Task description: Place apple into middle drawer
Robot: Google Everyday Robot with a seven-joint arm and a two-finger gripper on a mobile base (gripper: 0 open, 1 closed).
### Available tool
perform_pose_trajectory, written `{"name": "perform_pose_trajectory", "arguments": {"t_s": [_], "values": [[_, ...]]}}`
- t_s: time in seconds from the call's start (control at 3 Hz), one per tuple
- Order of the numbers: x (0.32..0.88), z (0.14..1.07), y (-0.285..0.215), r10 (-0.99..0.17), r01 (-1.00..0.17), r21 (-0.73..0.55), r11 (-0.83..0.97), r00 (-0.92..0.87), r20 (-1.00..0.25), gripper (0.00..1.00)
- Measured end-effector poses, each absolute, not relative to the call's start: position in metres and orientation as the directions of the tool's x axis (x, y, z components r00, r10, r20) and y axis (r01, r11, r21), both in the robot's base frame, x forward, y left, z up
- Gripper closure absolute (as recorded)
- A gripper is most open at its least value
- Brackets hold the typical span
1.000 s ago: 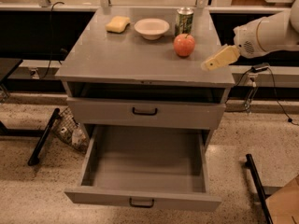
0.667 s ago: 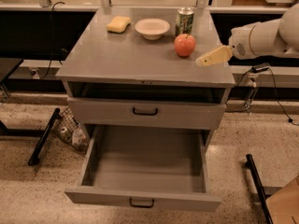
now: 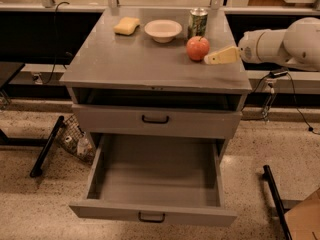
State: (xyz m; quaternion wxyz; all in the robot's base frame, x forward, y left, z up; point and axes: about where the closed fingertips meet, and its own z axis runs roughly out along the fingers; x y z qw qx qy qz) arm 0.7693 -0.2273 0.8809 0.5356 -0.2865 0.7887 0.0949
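apple (image 3: 198, 48) right beside the gripper (image 3: 218, 57), looks lined up for a grab, can't tell if it's clenched; middle drawer (image 3: 155, 184) open below

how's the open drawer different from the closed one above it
The open drawer is pulled out, showing its floor; the closed drawer sits flush, showing only its front. The open drawer is lower, the closed drawer higher. Both are grey with a centred black bar handle. The end effector is beside the apple, over the cabinet top.

cab top (image 3: 125, 59): sponge (image 3: 126, 25) | bowl (image 3: 163, 30) | can (image 3: 197, 22) | apple (image 3: 198, 48) | hand (image 3: 209, 59) by apple, R edge
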Motion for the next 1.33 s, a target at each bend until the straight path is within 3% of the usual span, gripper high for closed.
{"name": "perform_pose_trajectory", "arguments": {"t_s": [1.0,1.33], "values": [[0.821,0.869,-0.184,-0.299,-0.567,-0.118,0.815,-0.237,-0.924,0.0],[0.819,0.873,-0.167,-0.288,-0.582,-0.113,0.805,-0.217,-0.933,0.16]]}}
